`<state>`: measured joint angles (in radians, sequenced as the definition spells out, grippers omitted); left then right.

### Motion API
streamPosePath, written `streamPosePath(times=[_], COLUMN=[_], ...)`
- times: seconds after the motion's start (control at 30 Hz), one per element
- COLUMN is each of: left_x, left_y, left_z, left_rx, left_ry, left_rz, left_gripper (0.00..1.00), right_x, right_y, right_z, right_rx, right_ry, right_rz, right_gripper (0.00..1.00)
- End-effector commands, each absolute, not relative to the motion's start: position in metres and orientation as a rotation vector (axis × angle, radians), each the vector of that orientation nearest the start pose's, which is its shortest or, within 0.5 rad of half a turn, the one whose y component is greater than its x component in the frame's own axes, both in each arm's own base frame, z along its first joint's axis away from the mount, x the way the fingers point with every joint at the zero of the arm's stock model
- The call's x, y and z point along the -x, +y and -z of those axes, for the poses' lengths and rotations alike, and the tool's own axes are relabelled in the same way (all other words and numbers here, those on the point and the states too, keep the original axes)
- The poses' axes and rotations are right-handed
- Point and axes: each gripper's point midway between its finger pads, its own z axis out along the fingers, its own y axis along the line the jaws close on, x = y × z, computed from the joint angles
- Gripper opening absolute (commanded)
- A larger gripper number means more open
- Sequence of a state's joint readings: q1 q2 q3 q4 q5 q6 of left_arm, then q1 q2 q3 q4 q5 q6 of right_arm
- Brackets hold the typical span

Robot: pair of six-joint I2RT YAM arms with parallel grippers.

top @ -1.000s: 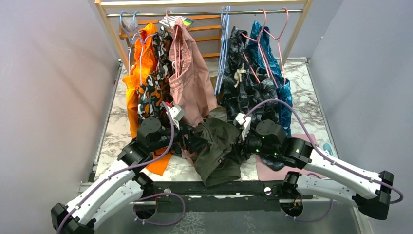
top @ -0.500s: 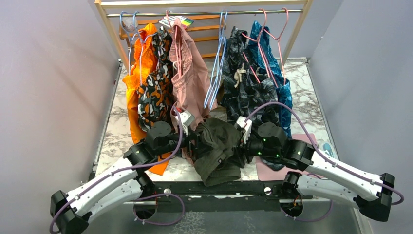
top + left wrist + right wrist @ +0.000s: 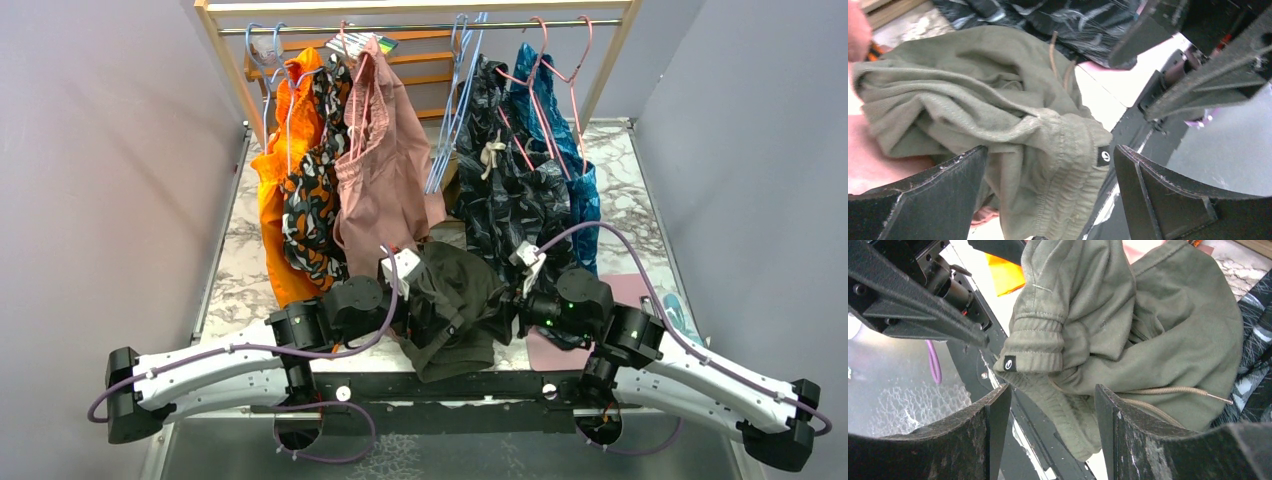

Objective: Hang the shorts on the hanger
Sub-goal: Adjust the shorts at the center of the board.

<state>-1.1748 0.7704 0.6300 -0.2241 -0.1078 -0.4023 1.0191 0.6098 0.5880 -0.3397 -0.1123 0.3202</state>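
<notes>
While the olive shorts (image 3: 450, 300) sit bunched at the tabletop (image 3: 640, 200) edge, left claw (image 3: 1050, 150) is wide and right claw (image 3: 1052, 390) half-open around the waistband. Looks like grab stage; next, pinch it and lift toward the light-blue hanger (image 3: 452, 100).

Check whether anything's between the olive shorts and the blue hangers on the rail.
Nothing is directly in line. The blue hangers hang in the gap between the pink shorts and the leaf-print shorts, behind the olive shorts. Both hanging garments flank that gap closely, so the way up looks narrow.
</notes>
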Motion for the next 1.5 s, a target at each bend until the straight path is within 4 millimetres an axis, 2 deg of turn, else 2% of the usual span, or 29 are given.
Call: streamPosePath(times=[0.0, 0.13, 0.43, 0.6, 0.77, 0.83, 0.93, 1.03, 1.1, 1.23, 1.47], left_x=[-0.14, -0.136, -0.131, -0.138, -0.133, -0.13, -0.128, -0.124, -0.121, -0.122, -0.104], left_y=[-0.251, -0.245, -0.232, -0.209, -0.197, -0.196, -0.197, -0.205, -0.212, -0.22, -0.242], left_z=[-0.191, -0.182, -0.189, -0.192, -0.206, -0.206, -0.195, -0.178, -0.175, -0.187, -0.214], left_rx=[-0.507, -0.484, -0.43, -0.179, -0.074, -0.101, -0.162, -0.341, -0.463, -0.524, -0.682], left_ry=[1.981, 2.039, 2.063, 2.064, 2.003, 2.01, 2.081, 2.155, 2.165, 2.103, 1.968], left_rz=[0.754, 0.744, 0.753, 0.768, 0.887, 0.886, 0.811, 0.702, 0.679, 0.708, 0.894], left_gripper=[0.99, 0.99, 0.99, 0.99, 0.99, 0.99, 0.99, 0.99, 0.99, 0.99, 0.99], right_x=[-0.122, -0.12, -0.126, -0.125, -0.125, -0.124, -0.125, -0.124, -0.123, -0.116, -0.101], right_y=[0.246, 0.248, 0.247, 0.247, 0.243, 0.243, 0.243, 0.244, 0.246, 0.25, 0.26], right_z=[-0.204, -0.198, -0.19, -0.191, -0.197, -0.199, -0.199, -0.196, -0.192, -0.188, -0.189], right_rx=[0.672, 0.716, 0.682, 0.692, 0.667, 0.667, 0.673, 0.703, 0.721, 0.786, 0.894], right_ry=[1.896, 1.934, 1.97, 1.961, 1.927, 1.913, 1.898, 1.899, 1.911, 1.932, 1.886], right_rz=[-0.984, -0.962, -0.929, -0.935, -0.944, -0.95, -0.951, -0.947, -0.942, -0.959, -1.052], right_gripper=[0.65, 0.67, 0.69, 0.69, 0.68, 0.68, 0.68, 0.67, 0.66, 0.65, 0.63])
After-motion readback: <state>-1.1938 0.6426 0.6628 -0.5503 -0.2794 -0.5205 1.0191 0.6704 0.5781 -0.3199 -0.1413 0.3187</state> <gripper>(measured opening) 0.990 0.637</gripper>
